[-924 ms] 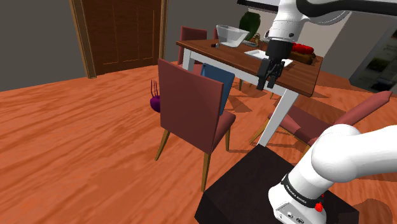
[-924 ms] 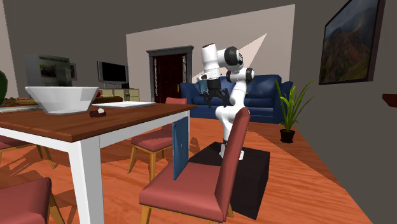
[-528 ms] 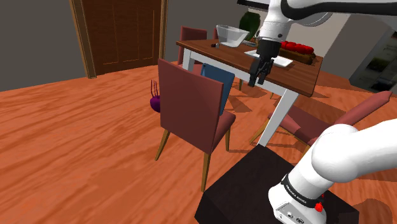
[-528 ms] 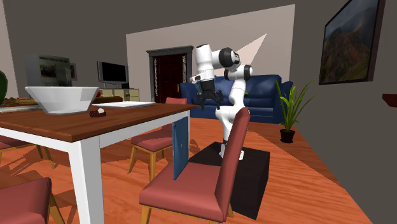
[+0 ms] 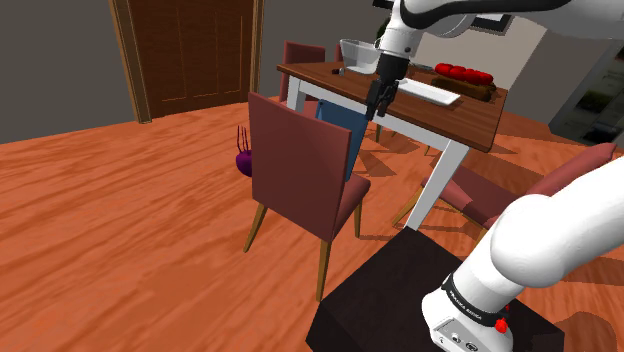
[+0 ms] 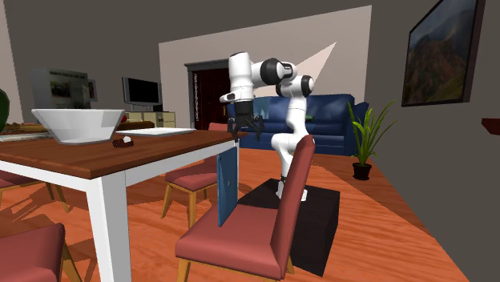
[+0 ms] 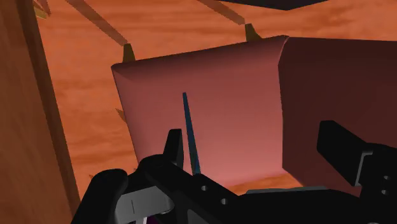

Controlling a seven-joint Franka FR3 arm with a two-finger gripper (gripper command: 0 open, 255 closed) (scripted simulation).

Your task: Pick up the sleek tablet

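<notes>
Tablet (image 6: 227, 189): thin blue slab, standing on edge on the seat of the red chair (image 5: 300, 160), beside the table (image 5: 470, 120). Gripper (image 5: 375, 100) hangs above it by the table edge, fingers spread wide, nothing held. Step judged: approach. Wrist view has the tablet edge-on, near one finger, off-centre. Next: shift sideways to straddle the top edge, descend, close

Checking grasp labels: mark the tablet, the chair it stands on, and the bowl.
tablet (image 6: 227, 188): second exterior view, middle of its blue face.
chair (image 5: 300, 165): shoulder view, middle of the backrest.
bowl (image 6: 78, 126): second exterior view, on its outer wall.
</notes>
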